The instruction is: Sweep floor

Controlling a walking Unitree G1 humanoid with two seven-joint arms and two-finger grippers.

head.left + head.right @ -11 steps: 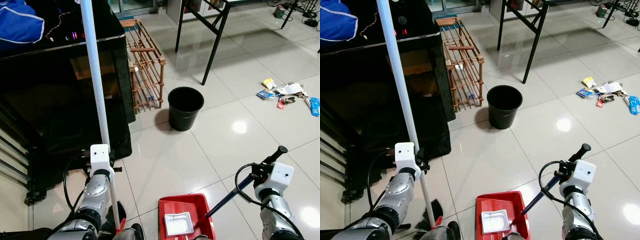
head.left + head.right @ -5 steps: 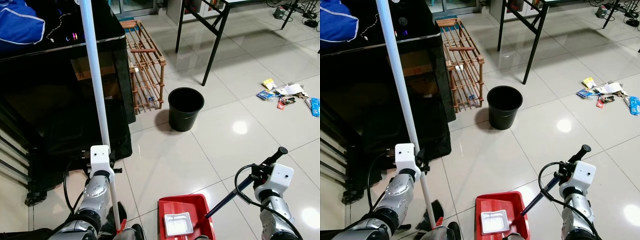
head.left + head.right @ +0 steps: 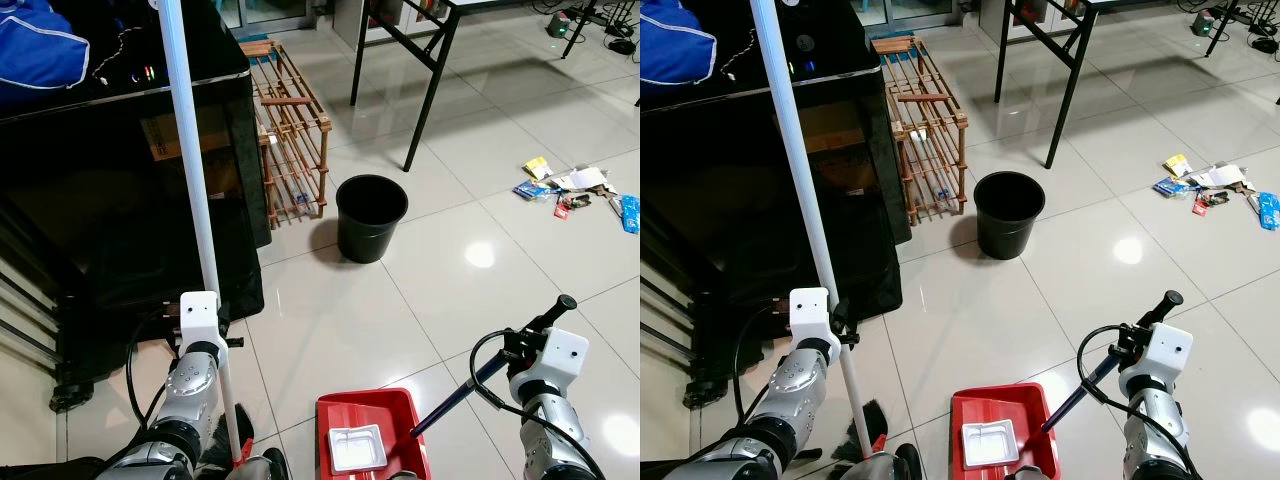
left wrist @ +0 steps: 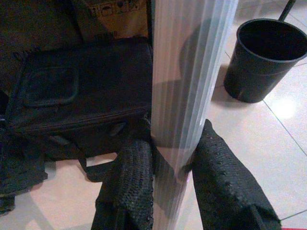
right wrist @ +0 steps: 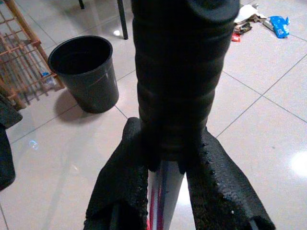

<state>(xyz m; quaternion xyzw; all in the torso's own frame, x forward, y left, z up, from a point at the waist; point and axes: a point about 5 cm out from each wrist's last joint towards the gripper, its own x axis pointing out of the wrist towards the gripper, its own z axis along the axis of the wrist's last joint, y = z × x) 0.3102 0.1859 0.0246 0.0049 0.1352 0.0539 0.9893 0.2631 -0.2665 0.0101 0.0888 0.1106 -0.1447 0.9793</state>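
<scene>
White broom pole (image 4: pixel 184 96) stands upright, clamped in the left pincer (image 4: pixel 175 191), while the right pincer (image 5: pixel 168 187) grips the red dustpan's (image 3: pixel 372 425) black handle (image 5: pixel 180 72), litter (image 3: pixel 575 187) well apart.

Head views: bright, sharp; ceiling-light glare spots on glossy floor tiles (image 3: pixel 478 254).
Wrist views: dimmer, near objects soft.
</scene>
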